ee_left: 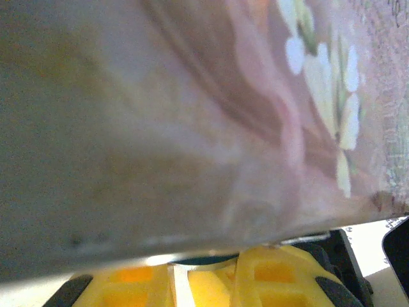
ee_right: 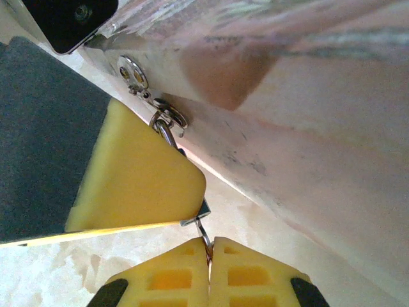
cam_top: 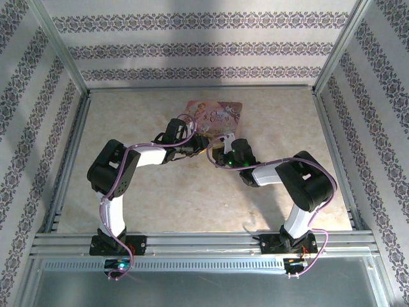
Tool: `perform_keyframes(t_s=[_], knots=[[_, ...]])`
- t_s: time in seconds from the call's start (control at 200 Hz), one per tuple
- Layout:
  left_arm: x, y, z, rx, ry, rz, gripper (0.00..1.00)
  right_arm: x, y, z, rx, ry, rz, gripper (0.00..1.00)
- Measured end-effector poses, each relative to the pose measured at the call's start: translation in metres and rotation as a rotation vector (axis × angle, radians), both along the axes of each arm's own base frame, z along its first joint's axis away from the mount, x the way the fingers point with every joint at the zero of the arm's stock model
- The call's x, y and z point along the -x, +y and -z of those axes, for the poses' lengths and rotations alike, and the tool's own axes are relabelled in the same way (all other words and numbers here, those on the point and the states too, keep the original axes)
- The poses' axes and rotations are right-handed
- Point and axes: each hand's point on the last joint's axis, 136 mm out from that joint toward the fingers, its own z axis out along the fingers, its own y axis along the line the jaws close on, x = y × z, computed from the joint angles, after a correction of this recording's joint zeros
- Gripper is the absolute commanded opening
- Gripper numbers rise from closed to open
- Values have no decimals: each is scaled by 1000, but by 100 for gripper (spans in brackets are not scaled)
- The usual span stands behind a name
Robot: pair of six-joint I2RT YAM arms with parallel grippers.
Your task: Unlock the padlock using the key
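Observation:
The pink tin box (cam_top: 216, 117) lies at the back middle of the table, and both grippers meet at its near edge. My left gripper (cam_top: 199, 151) is shut on the padlock (ee_right: 195, 215). Only a silvery corner of the padlock shows past the left gripper's yellow finger (ee_right: 137, 182). The padlock's shackle (ee_right: 165, 130) hangs through the box's metal hasp (ee_right: 170, 116). In the left wrist view a silvery and blue bit of the padlock (ee_left: 206, 260) sits between the pads of the left gripper (ee_left: 204, 275). My right gripper (ee_right: 209, 252) is shut on the key (ee_right: 204, 234), whose thin shank points into the padlock's corner.
The box's pink printed wall (ee_left: 211, 121) stands right in front of the left wrist camera. The box's pale side (ee_right: 300, 147) runs along the right of the key. Metal rails (cam_top: 192, 242) frame the beige table (cam_top: 192, 204), with patterned walls around it.

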Motion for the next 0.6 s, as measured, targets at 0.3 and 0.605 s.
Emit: perform_keyframes(t_s=[0.3, 0.605], knots=[[-6, 0, 4, 3, -35, -12, 22, -5, 0, 7, -26, -3, 26, 0], [-5, -1, 6, 11, -45, -10, 37, -3, 1, 11, -63, 17, 34, 0]])
